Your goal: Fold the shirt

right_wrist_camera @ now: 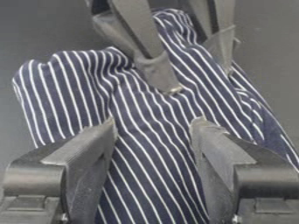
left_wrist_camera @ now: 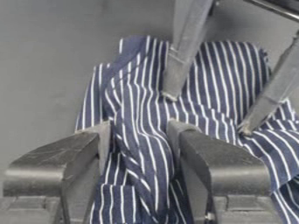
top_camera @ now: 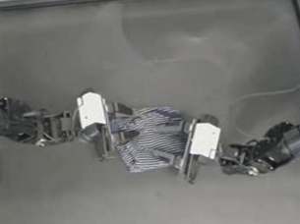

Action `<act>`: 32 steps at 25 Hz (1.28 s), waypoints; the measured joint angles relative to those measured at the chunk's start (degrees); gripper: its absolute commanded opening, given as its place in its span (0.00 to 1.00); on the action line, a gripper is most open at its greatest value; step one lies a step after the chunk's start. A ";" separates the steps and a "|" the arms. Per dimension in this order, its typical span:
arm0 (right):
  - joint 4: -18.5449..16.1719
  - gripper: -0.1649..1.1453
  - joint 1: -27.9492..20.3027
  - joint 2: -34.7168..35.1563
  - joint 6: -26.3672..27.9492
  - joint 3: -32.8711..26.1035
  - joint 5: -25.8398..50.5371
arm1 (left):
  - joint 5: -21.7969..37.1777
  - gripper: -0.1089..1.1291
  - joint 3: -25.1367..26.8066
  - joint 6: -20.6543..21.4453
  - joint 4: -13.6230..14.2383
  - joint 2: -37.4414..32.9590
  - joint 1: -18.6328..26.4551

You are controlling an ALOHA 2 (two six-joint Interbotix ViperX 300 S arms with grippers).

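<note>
Straddling the bunched shirt (top_camera: 148, 138) at mid-surface (top_camera: 173, 48): right gripper (top_camera: 175, 142) at its right near side, jaws parted around fabric; left gripper (top_camera: 123, 122) at its left far side, jaws likewise parted around a striped fold.

Soft, creased striped cloth of the shirt (top_camera: 148, 141); matt dark table (top_camera: 147, 50); smooth grey fingers (left_wrist_camera: 198, 153).

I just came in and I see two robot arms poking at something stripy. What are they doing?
They are working on a striped shirt, which sits bunched in a small heap in the middle of the dark table, not folded yet. The left gripper reaches in from one side and the right gripper from the other. Both are open, with their jaws down in the cloth, as if getting ready to pinch it.
</note>
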 measured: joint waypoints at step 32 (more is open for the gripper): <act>-1.76 0.79 -12.74 -21.01 -4.57 -1.05 -33.84 | 18.46 0.73 -3.69 7.73 -0.18 -14.24 -3.34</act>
